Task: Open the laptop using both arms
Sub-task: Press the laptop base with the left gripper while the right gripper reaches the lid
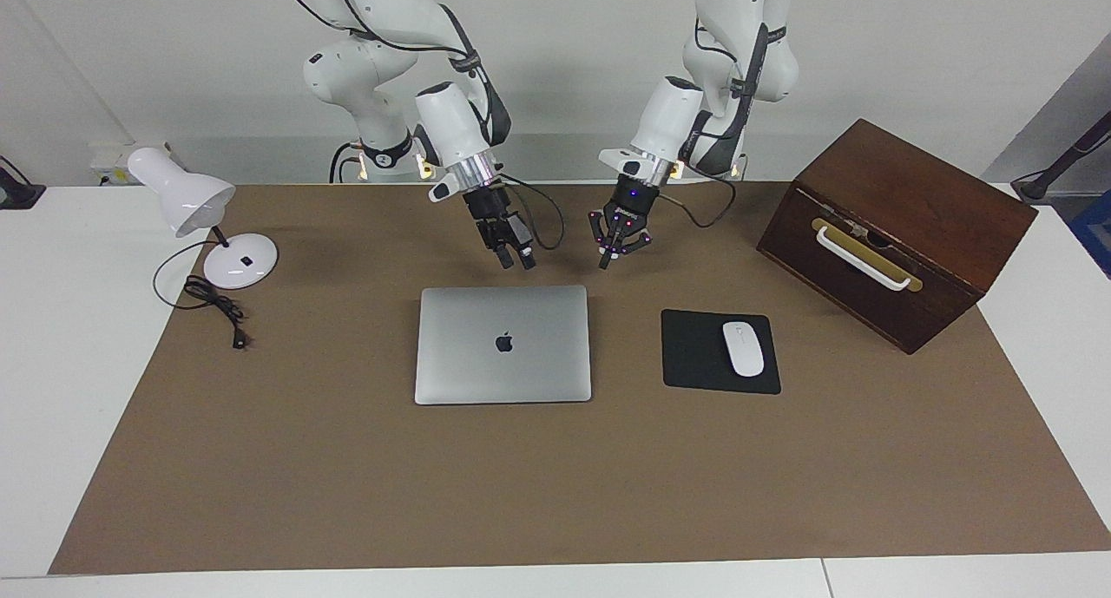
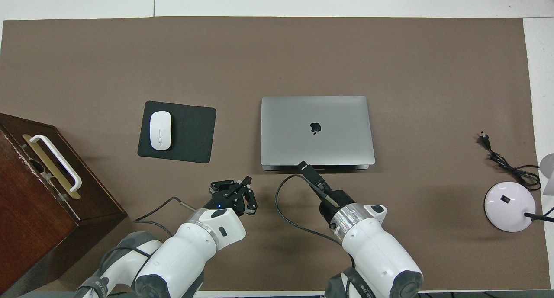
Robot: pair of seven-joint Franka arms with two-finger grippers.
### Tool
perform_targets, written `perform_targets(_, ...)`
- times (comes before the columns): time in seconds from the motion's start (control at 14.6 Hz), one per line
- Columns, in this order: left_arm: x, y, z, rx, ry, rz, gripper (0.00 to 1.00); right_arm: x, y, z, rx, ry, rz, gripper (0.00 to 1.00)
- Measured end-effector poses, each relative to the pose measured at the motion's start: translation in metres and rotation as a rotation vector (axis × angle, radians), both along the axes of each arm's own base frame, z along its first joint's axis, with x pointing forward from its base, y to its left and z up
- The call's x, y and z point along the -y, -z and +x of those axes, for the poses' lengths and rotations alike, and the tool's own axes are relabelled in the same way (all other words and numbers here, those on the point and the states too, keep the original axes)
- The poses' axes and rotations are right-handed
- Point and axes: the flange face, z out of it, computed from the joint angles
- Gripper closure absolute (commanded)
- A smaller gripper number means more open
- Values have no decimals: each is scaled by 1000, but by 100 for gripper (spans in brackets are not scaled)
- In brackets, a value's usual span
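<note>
From my remote station I saw the thin silver-grey metal laptop (image 1: 503, 345) lying flat and closed on the brown table mat (image 1: 555, 494), its dark logo facing up, roughly midway between the two arms' ends of the table. Beside it, toward the left arm's end, lay the black rectangular mouse pad (image 1: 699, 355) with a small white mouse (image 1: 743, 348) resting on it. Farther toward that same end stood the dark brown wooden box (image 1: 903, 233) with a white handle, set at an angle. At the right arm's end I noted the white desk lamp (image 1: 200, 212) on its round base, its black cord (image 1: 213, 307) coiled on the mat just beside it.

Neither arm was touching anything. The right gripper (image 1: 519, 259) hung in the air just above the mat beside the laptop's edge nearest the robots, pointing down at a slant toward that edge; its black fingers stood wide open and released, with nothing between them. The left gripper (image 1: 608, 258) hovered over bare mat close to the laptop's corner nearest the robots on the mouse pad's side, also clear of the lid. Its fingertips were clenched together on nothing, while its outer links splayed to the sides. In the overhead view both grippers sat near each other, the right gripper's tip over the laptop's nearest edge.
</note>
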Motion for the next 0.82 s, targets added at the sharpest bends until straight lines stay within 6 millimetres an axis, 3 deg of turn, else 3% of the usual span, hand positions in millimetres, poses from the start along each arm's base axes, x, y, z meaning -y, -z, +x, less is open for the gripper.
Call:
perform_targets(0.27, 8, 23, -4, 6, 17, -1, 100, 13, 1, 8, 2, 29, -6, 1)
perform_targets(0.82, 23, 29, 14, 10, 15, -7, 100, 26, 0, 17, 12, 45, -21, 1)
